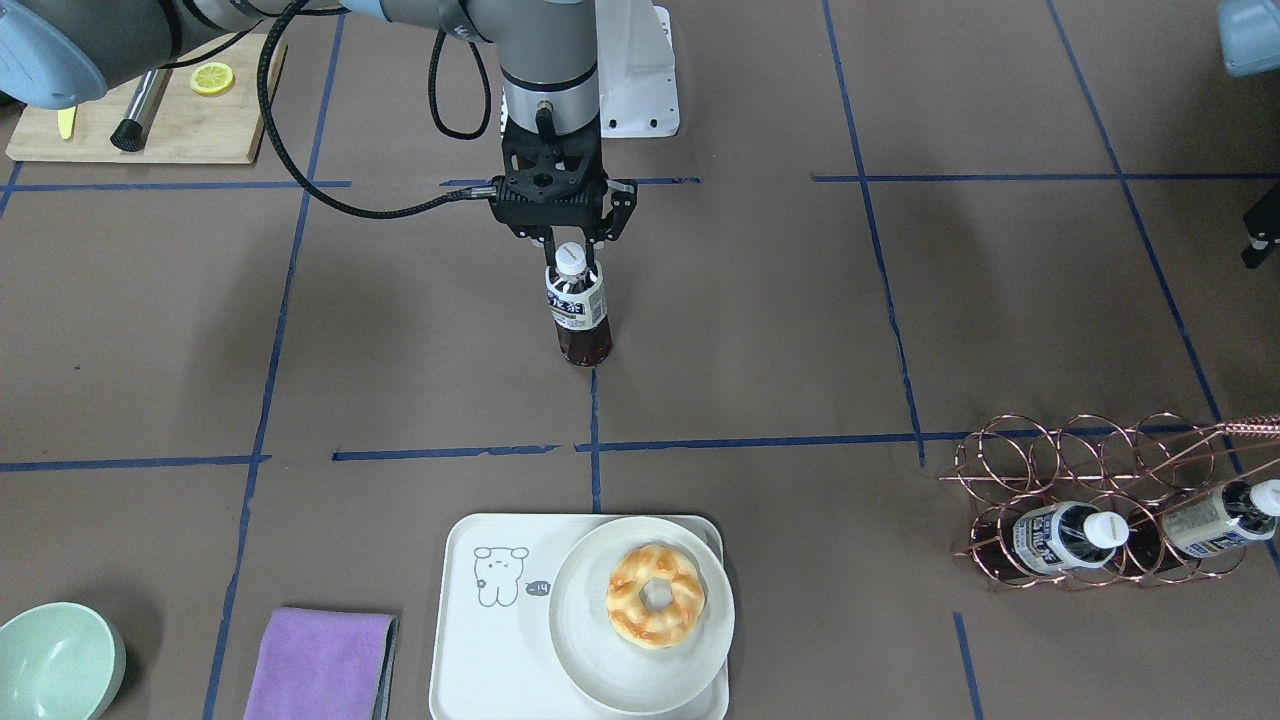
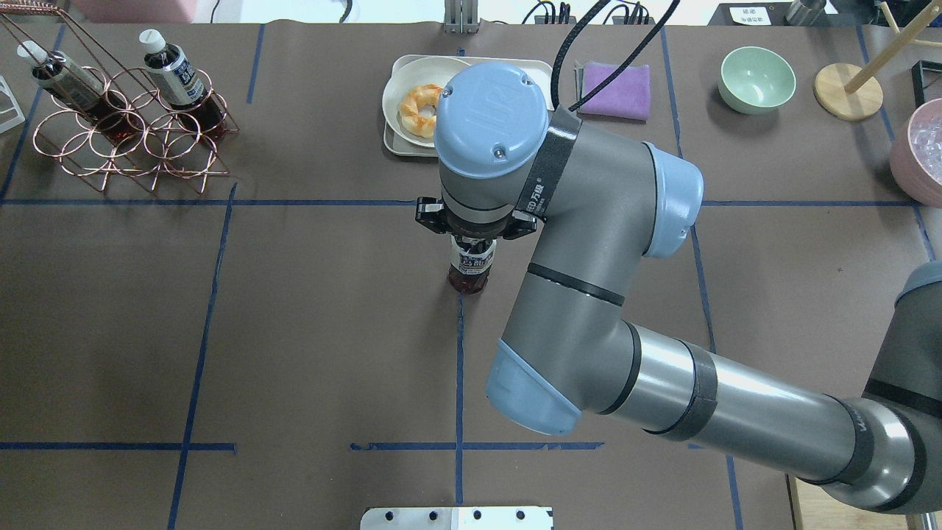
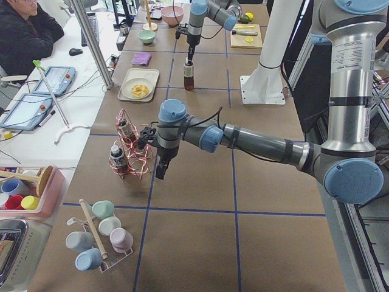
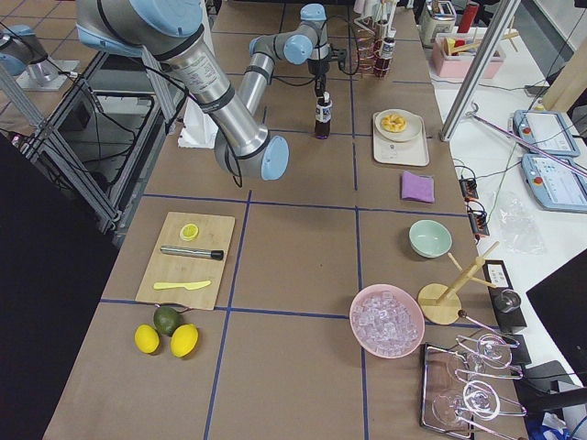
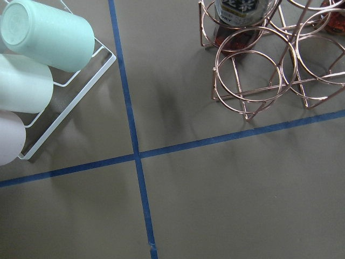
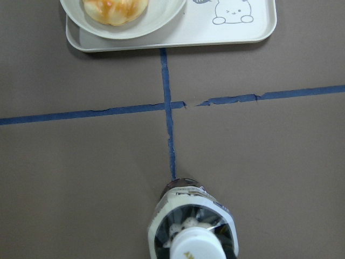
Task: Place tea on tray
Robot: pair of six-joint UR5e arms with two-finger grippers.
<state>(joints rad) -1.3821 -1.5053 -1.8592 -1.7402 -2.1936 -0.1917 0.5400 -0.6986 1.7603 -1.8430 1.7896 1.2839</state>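
The tea bottle [image 1: 578, 315] stands upright on the brown table at mid-table, with dark drink, a white cap and a white label. It also shows in the overhead view [image 2: 471, 265] and the right wrist view [image 6: 191, 226]. My right gripper [image 1: 572, 262] comes straight down over it, its fingers closed on the neck below the cap. The cream tray [image 1: 490, 660] with the bear drawing lies beyond the bottle near the far table edge [image 6: 253, 27]. My left gripper [image 3: 159, 172] hangs beside the copper rack, and I cannot tell whether it is open or shut.
A round plate [image 1: 580, 650] with a doughnut [image 1: 655, 595] fills half the tray. The copper rack [image 1: 1050, 470] holds two more bottles [image 1: 1065, 535]. A purple cloth [image 1: 320, 665] and a green bowl [image 1: 55, 665] lie beside the tray. A wooden board [image 1: 150, 120] sits near the robot.
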